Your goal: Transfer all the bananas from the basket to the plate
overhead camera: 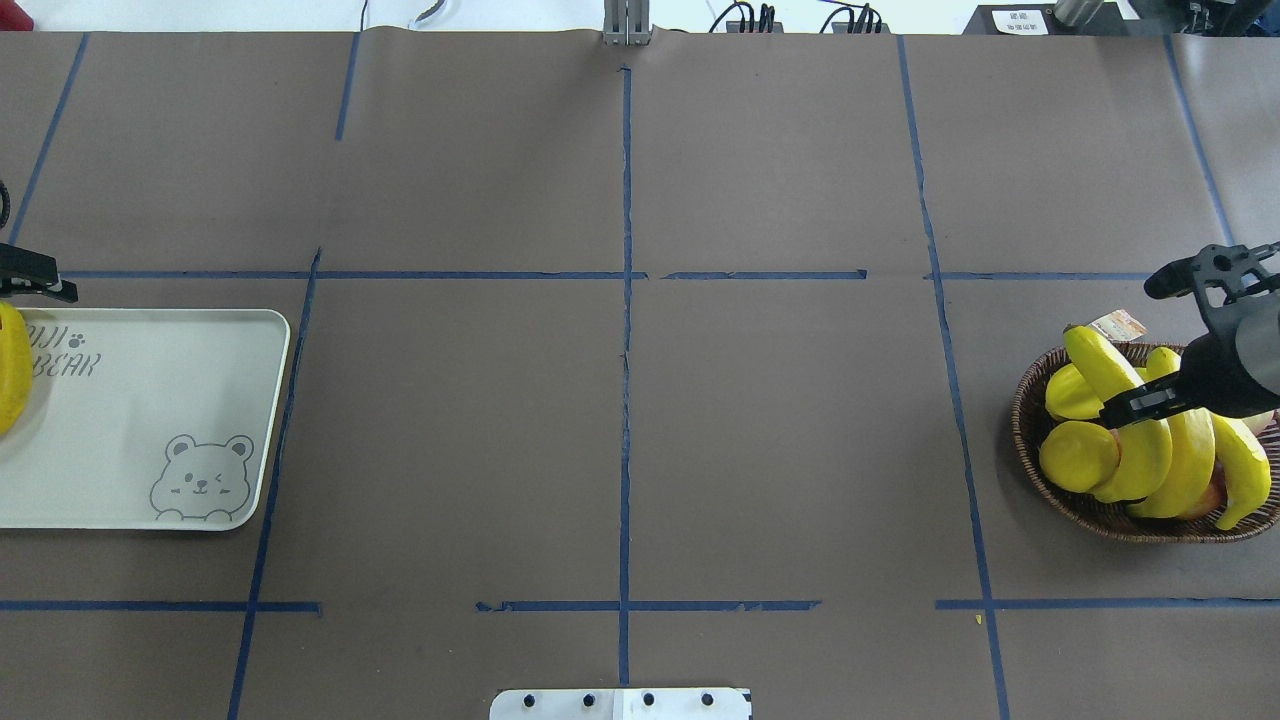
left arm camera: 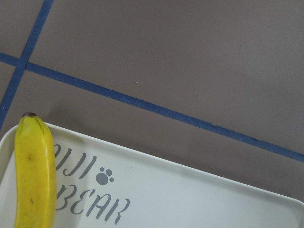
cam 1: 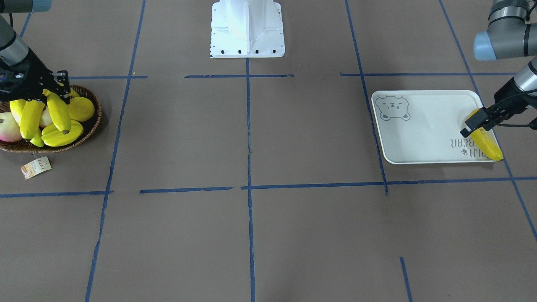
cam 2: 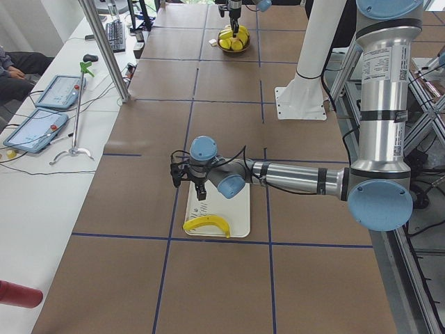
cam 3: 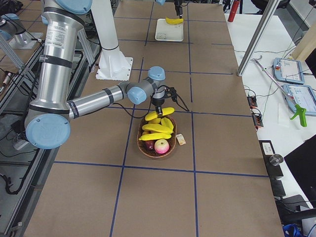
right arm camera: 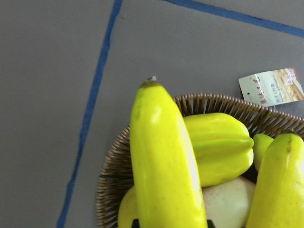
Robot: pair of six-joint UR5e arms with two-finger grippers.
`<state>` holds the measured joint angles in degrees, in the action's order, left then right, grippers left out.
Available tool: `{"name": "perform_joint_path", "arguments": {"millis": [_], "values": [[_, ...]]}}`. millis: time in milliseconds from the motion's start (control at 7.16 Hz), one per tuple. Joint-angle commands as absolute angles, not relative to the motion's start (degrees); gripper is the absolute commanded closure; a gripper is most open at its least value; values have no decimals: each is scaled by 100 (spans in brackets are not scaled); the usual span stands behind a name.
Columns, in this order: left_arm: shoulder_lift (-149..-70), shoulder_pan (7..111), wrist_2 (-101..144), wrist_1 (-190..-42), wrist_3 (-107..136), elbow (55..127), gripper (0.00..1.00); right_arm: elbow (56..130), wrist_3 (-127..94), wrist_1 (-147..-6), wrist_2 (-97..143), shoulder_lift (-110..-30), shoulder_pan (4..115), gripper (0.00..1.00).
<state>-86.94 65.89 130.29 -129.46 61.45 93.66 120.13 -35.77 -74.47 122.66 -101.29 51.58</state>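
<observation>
one banana (cam 1: 486,142) lay on the plate (cam 1: 419,138) by the lettering (cam 1: 465,147). left gripper (cam 1: 476,123) hovered over it holding nothing, fully open. right gripper (overhead camera: 1145,400) was clamped on a second banana (overhead camera: 1100,365) above the basket (overhead camera: 1030,450). two more bananas (overhead camera: 1190,450) lay inside. roughly a quarter done.

A wide counter (overhead camera: 450,430) covered in matte grey-brown paper is divided into rectangles by dark blue tape lines (overhead camera: 626,400). Alongside it runs a long white side table (cam 2: 28,229) carrying two blue-edged tablet screens (cam 2: 36,130) and loose cables. A slanting silver metal pole (cam 2: 104,49) rises at its edge. The lighting is even.
</observation>
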Motion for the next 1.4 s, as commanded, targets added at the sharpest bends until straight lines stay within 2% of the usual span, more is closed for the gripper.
{"name": "perform_joint_path", "arguments": {"millis": [0, 279, 558, 977, 1256], "values": [[-8745, 6566, 13060, -12964, 6161, 9413, 0, 12234, -3577, -7418, 13163, -9872, 5720, 87], [-8893, 6303, 13052, -13121, 6213, 9806, 0, 12138, -3647, -7453, 13175, -9188, 5687, 91], [-9550, 6197, 13078, -13157, 6519, 9844, 0, 11727, -4013, -7384, 13157, -8344, 5406, 91], [-10614, 5548, 13043, -13157, 8484, 9966, 1, 11383, -5280, -7356, 12599, -7044, 4503, 88], [-11107, 5187, 12999, -13149, 9356, 10072, 1, 11356, -6209, -6790, 11982, -6786, 4010, 88]]}}
